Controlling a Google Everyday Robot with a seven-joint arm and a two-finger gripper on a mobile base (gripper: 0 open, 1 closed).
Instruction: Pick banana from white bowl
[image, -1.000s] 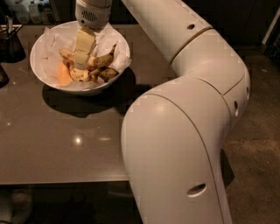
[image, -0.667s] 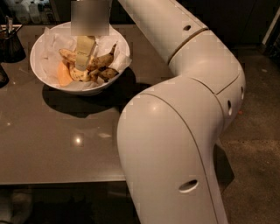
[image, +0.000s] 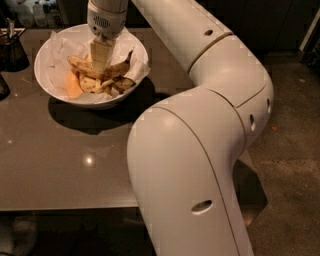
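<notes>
A robot's pale gripper (image: 100, 69) reaches straight down into a large round white bowl (image: 41, 82) lined with crinkled white paper (image: 60, 47), its tip among brown-spotted yellow bananas (image: 119, 67) lying in the bowl beside a smooth orange piece (image: 73, 86). Whether the gripper has hold of anything cannot be told. The bowl stands on a glossy grey surface (image: 75, 155).

A dim canteen-like room, by the look of it — glossy grey table (image: 75, 175), speckled hard floor (image: 292, 150), dark container (image: 12, 50) — with the gripper (image: 100, 62) low in the white bowl (image: 55, 92).
</notes>
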